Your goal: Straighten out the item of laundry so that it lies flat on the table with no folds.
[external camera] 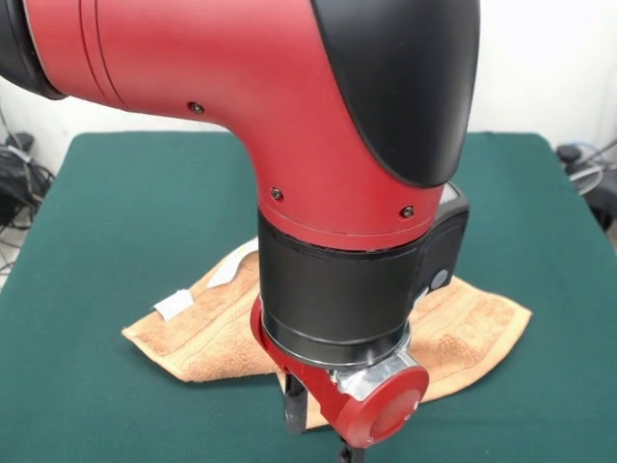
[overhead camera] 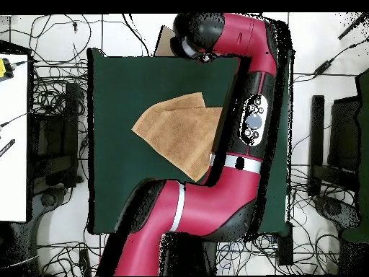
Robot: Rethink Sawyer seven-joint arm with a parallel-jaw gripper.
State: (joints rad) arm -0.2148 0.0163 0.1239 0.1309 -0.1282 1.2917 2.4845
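The orange-tan towel (external camera: pixel 207 333) lies near the middle of the green table (external camera: pixel 116 212), and the arm hides its centre in the front view. Its white label (external camera: pixel 175 305) shows at the left edge. From overhead the towel (overhead camera: pixel 176 130) lies askew, with one corner flap (overhead camera: pixel 191 101) folded over on the side away from the robot's base. My gripper (external camera: pixel 318 439) hangs below the red wrist at the bottom edge of the front view, on the camera side of the towel. It holds nothing that I can see. From overhead the arm's end (overhead camera: pixel 198 32) covers the gripper.
The red arm (overhead camera: pixel 249 122) runs along one side of the table (overhead camera: pixel 115 187), past the towel's edge. Cables and equipment lie on the floor all round the table. A white bench (overhead camera: pixel 13 130) stands at the left of the overhead view.
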